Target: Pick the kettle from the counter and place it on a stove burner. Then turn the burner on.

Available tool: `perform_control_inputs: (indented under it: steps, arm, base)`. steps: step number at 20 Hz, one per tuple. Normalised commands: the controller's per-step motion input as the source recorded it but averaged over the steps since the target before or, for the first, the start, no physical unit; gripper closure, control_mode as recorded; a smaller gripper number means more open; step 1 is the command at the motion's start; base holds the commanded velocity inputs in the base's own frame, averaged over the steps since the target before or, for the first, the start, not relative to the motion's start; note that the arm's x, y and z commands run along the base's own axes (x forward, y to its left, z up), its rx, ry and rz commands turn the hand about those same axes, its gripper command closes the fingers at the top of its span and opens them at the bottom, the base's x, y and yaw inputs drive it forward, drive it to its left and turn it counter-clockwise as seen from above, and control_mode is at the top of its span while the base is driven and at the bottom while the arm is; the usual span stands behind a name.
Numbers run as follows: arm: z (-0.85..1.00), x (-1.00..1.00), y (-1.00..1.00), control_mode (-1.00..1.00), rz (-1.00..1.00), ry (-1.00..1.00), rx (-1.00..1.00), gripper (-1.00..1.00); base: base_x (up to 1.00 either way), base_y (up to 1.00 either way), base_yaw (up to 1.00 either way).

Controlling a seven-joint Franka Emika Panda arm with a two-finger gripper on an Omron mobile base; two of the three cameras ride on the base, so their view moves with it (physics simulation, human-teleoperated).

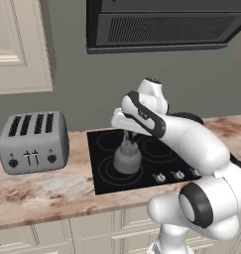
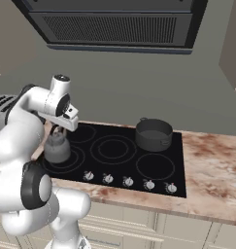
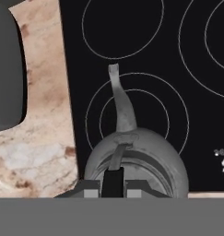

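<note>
The small grey metal kettle (image 1: 127, 158) sits over the mid-sized stove burner (image 3: 137, 119), a pair of thin grey concentric rings drawn on the glossy black glass cooktop (image 2: 117, 150), at that cooktop's front left corner. Its body is a squat, smooth dome with a dull sheen, a curved spout tapers away from it in the hand view, and a narrow upright loop handle rises from its crown. The gripper (image 3: 113, 182) comes down from above and is clamped tight on that loop, its two dark finger tips pressed against the thin strap of the handle; whether the kettle's base rests on the glass or hangs just above it cannot be told. The white arm, with dark bands at its rounded joints, bends over the cooktop's left half. Behind and to the right, on a far burner, stands a wider dark grey pot (image 2: 154, 134) with small side handles and a matte, straight wall. Along the cooktop's front edge runs a row of small round knobs (image 2: 128, 181). The counter (image 1: 47, 191) around it is beige-pink marbled stone with rust-coloured veins, above cream panelled cabinet fronts. To the left stands a boxy brushed-silver toaster (image 1: 33, 141) with four dark slots and rounded corners, well apart from the kettle. A dark ribbed hood (image 2: 114, 24) hangs overhead.
</note>
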Motion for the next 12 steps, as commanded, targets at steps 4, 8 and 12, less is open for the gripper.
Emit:
perform_control_inputs:
  steps: [4, 8, 12]
  arm:
    - [-0.14, 0.08, 0.00, -1.00, 0.00, 0.00, -0.04, 1.00]
    - [-0.08, 0.12, 0.00, -1.00, 0.00, 0.00, -0.02, 1.00]
    - [-0.06, 0.10, 0.06, -1.00, 0.00, 0.00, 0.00, 1.00]
  base:
    - [0.00, 0.00, 0.00]
    - [0.00, 0.00, 0.00]
    - [0.00, 0.00, 0.00]
